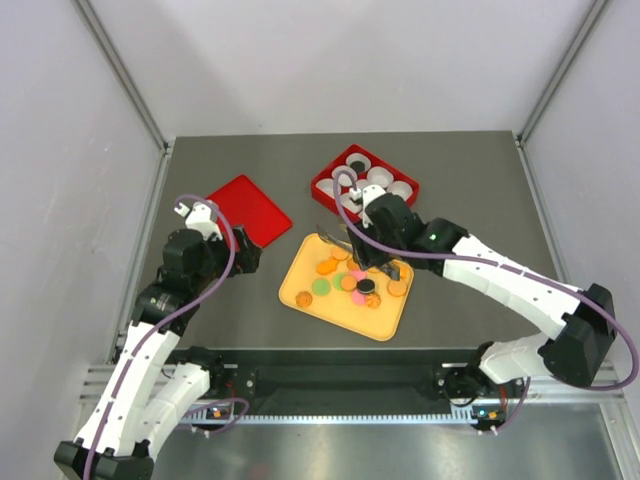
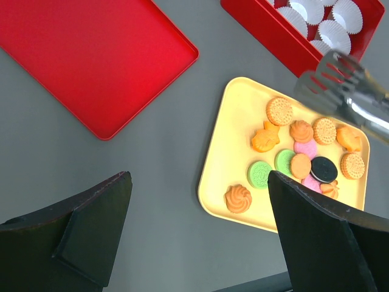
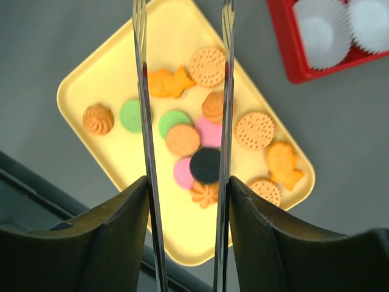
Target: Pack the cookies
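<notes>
Lab robot cell: white panel walls (image 1: 60, 150), aluminium frame posts (image 1: 120, 68), grey table (image 1: 240, 155).

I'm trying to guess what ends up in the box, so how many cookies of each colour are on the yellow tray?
Orange cookies: 9
Green cookies: 2
Pink cookies: 2
Black cookie: 1
Total: 14, all on the yellow tray

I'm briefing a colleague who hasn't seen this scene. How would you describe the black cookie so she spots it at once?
Look at the yellow tray in the middle of the table, near the red box of paper cups. Among the cookies on it, the black cookie is the only dark disc, touching pink ones.
</notes>
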### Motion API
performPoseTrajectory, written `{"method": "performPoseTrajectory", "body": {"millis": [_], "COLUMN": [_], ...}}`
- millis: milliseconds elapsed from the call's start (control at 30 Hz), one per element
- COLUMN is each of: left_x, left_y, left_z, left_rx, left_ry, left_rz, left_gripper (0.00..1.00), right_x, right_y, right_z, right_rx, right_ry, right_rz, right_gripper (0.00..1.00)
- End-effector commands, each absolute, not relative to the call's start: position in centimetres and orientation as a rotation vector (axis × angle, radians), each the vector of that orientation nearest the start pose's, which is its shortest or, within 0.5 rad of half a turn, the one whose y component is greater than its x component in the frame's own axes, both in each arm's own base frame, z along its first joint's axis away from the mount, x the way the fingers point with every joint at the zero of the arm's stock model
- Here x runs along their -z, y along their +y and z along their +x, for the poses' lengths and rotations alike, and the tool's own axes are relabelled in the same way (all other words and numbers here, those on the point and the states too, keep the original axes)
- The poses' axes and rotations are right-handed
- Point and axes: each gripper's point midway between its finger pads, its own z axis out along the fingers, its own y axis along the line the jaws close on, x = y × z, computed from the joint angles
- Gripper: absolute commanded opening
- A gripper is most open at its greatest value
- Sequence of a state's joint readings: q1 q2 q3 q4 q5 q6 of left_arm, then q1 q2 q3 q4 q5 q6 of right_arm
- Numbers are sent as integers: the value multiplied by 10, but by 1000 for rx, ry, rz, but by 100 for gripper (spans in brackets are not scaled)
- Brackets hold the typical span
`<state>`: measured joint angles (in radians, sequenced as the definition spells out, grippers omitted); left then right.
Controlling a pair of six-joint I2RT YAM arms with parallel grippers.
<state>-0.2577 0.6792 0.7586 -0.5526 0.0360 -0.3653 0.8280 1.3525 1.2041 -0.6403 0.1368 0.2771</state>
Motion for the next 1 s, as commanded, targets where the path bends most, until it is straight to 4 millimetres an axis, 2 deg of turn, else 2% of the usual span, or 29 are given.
{"method": "performPoseTrajectory", "body": {"millis": [0, 133, 200, 367, 967], "left_x": [-212, -212, -211, -209, -207], "left_y": [-88, -88, -88, -89, -88], "left_z": [248, 248, 248, 249, 249], "left_rx": [426, 424, 424, 426, 422], "left_ry": [2054, 2056, 2056, 2069, 2073], "left_rz": [-70, -71, -71, -69, -71], "left_gripper": [99, 99, 99, 99, 99], "right_x": [-195, -182, -170, -159, -132], "right_y": [252, 242, 235, 231, 228], "right_z": [236, 219, 214, 206, 209], "right_rx": [-389, -374, -348, -336, -234], "right_ry": [2301, 2333, 2362, 2385, 2431], "right_rz": [-562, -568, -566, -579, -614], "right_gripper": [52, 52, 52, 51, 49]}}
